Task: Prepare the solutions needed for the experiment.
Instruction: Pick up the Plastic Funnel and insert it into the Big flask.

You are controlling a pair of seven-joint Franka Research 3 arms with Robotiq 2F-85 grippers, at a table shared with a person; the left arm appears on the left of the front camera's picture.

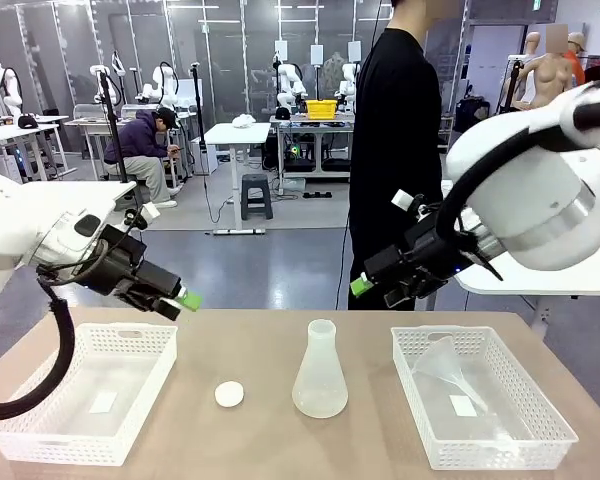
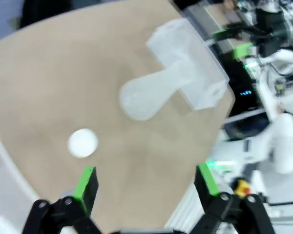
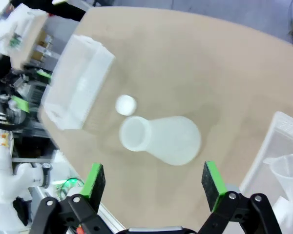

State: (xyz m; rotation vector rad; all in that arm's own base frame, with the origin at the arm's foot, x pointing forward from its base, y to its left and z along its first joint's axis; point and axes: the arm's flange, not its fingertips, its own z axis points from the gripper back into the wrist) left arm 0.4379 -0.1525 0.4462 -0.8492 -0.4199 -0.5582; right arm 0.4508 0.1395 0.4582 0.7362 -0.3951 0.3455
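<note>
A clear plastic conical flask (image 1: pixel 320 372) stands upright mid-table, with a white round cap (image 1: pixel 229 394) lying to its left. The pale yellow-green solutions are out of view, and I make out no liquid in the flask. My left gripper (image 1: pixel 186 298) hovers above the table's far left, open; the left wrist view shows it (image 2: pixel 145 183) open over the cap (image 2: pixel 83 143) and flask (image 2: pixel 146 95). My right gripper (image 1: pixel 363 286) hangs above the far edge, right of the flask. It (image 3: pixel 153 181) is open too, looking down on the flask (image 3: pixel 161 139) and cap (image 3: pixel 125 105).
A white mesh basket (image 1: pixel 40 425) sits at the left with a paper slip inside. A second basket (image 1: pixel 540 440) at the right holds a clear funnel (image 1: pixel 442 365). A person in black (image 1: pixel 395 150) stands at the far side.
</note>
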